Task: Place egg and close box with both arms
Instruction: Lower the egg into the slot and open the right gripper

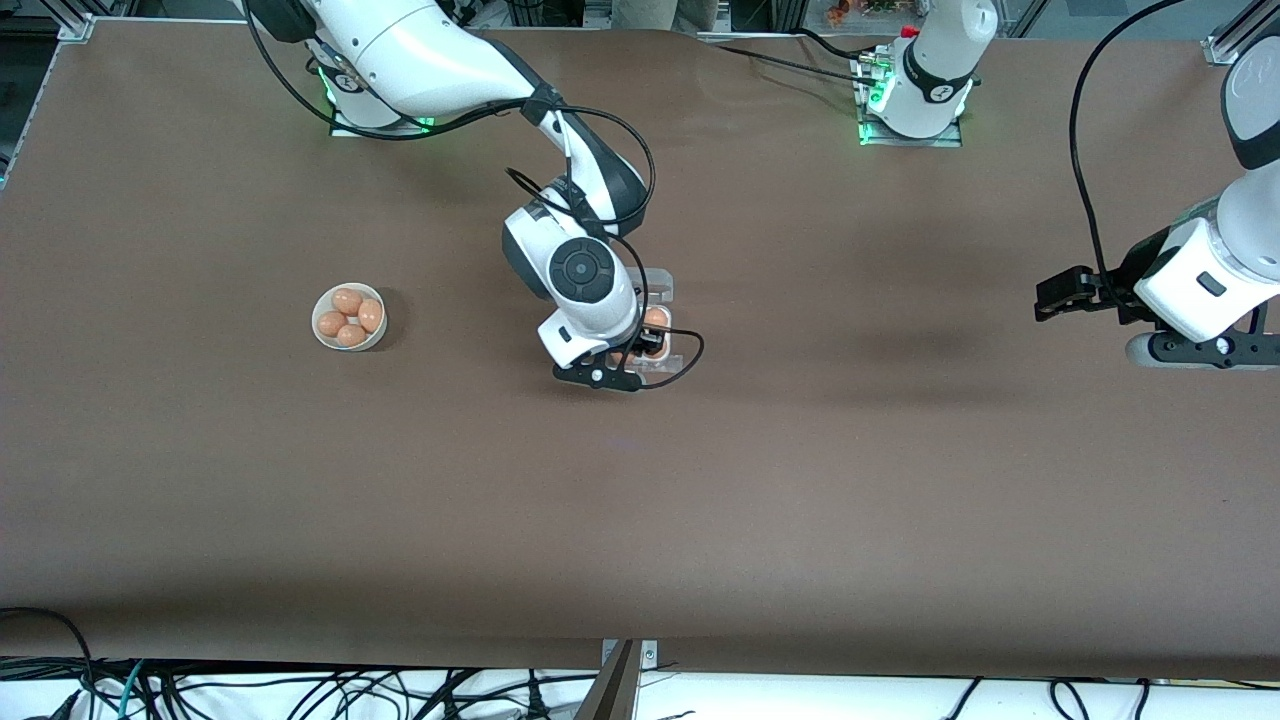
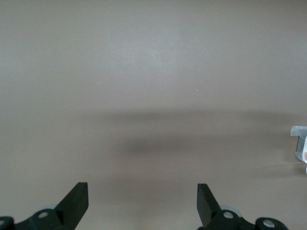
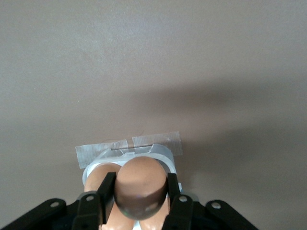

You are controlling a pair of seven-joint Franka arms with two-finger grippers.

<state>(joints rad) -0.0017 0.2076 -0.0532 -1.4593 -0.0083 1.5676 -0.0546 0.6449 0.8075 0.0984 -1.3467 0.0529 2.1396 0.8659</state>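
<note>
Orange-brown egg (image 3: 140, 184) sits pinched in the right gripper (image 1: 645, 345), directly over the egg carton (image 1: 662, 300) at table centre, the bowl of eggs (image 1: 349, 317) at nine o'clock. Releasing off-centre could crack it on a cell rim. The left gripper (image 2: 143, 201) waits spread over bare table.

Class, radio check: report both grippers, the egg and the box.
Right gripper shut on egg, over box. Left gripper open, waiting over bare table. Lid open. Nothing in the way.
</note>
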